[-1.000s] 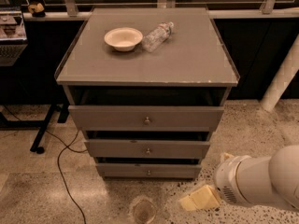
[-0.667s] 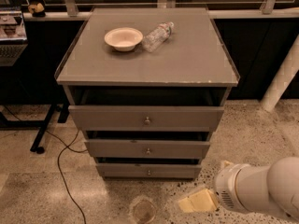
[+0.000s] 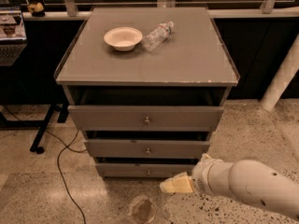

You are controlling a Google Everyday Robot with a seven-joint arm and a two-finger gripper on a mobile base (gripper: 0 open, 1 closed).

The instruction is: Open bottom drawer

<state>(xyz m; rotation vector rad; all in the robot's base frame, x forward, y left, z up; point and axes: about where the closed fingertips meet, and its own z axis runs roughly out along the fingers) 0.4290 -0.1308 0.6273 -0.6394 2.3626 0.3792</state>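
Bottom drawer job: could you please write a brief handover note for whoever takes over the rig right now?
Gripper: low, just right of and in front of the bottom drawer, apart from it.
Bottom drawer: looks shut; its knob is free.
Done: approach only.
Left: reach the knob, grasp it, pull the drawer out.
Bowl and bottle lie on the cabinet top, not involved.

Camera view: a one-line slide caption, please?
Gripper hovers low in front of the bottom drawer, right of its centre; a bowl and bottle sit on the cabinet top.
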